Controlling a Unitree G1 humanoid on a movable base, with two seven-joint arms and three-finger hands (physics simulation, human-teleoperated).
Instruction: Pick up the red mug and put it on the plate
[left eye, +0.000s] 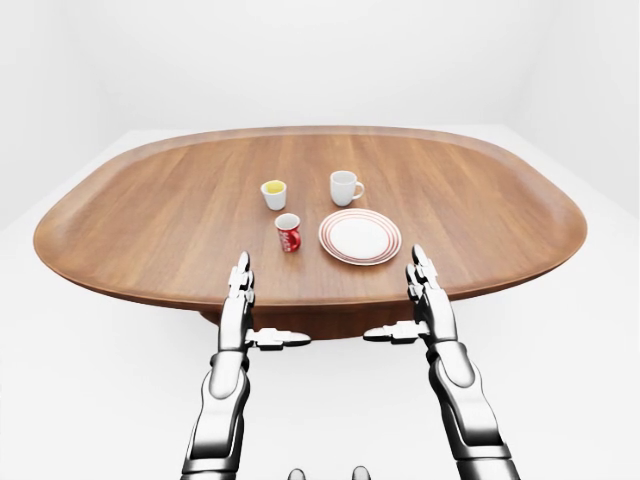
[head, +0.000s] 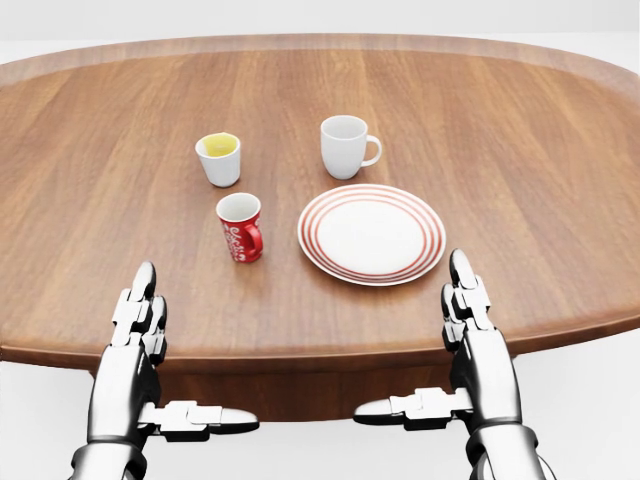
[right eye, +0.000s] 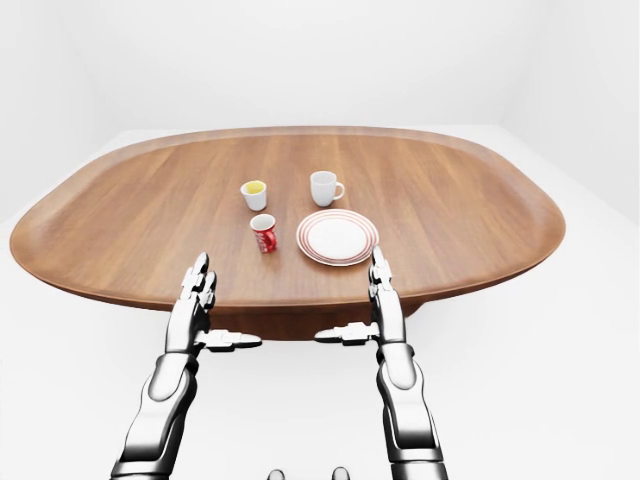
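Upright on the wooden table (head: 520, 150), the red mug (head: 241, 227) stands just left of the striped plate (head: 372, 233) in the head view, near it but not touching, with its handle turned toward the plate and its white mouth open upward. It looks like a small glazed ceramic piece: probably light, rigid, and smooth enough to slip under metal fingers, and likely to chip if knocked over or set down hard. The handle seems too small for these three-finger hands, so the safer hold is probably around the body, fingers on one side and thumb opposite, below the rim.

Above it in the same view sit a small white cup with yellow inside (head: 219, 158) and a plain white mug (head: 345, 146), both apart from the red one, which leaves room for an approach from the table's near edge.

Both hands hover at that edge, empty. The left hand (head: 137, 345) and the right hand (head: 474, 335) each point their fingers straight ahead with the thumb stuck out sideways toward the other hand, spread and gripping nothing. Either hand is close, the left slightly more in line.
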